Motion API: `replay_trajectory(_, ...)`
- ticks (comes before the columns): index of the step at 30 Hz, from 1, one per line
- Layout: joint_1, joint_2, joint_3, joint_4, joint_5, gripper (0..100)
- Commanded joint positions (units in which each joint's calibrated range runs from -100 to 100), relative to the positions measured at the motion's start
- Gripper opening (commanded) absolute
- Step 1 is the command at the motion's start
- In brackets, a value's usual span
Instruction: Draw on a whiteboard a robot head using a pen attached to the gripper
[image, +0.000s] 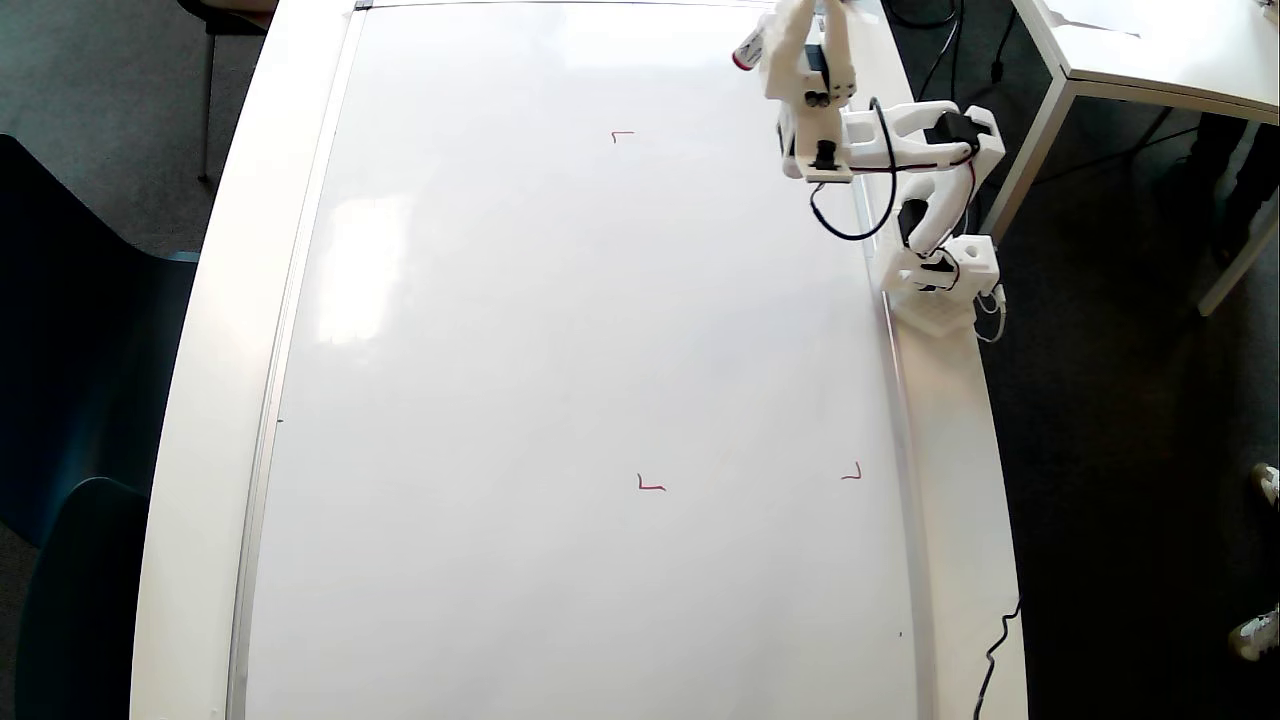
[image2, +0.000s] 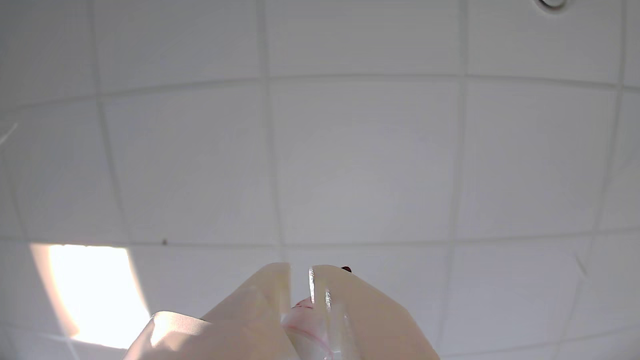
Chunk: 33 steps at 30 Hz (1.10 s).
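Nearest the wrist camera, two pale fingers (image2: 350, 310) stand narrowly apart at six o'clock, with something pink and red, probably the pen (image2: 305, 312), between them; whether they clamp it cannot be told. Ceiling tiles (image2: 365, 160) fill the rest of that view. From overhead, the gripper (image: 800, 25) sits at one o'clock, raised over the whiteboard (image: 560, 330), the pen's red end (image: 743, 60) just beside it. Three red corner marks (image: 650, 486) show; no robot head is drawn.
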Motion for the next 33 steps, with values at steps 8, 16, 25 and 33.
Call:
replay_trajectory(8, -0.49, 9.09, -14.46, 14.37, 0.00, 1)
replay_trajectory(16, 0.03, 9.09, -17.64, 39.48, 0.05, 1)
replay_trajectory(25, -0.05, 9.00, -18.73, 61.98, 0.00, 1)
replay_trajectory(33, -0.19, 9.00, -19.18, 88.04, 0.00, 1)
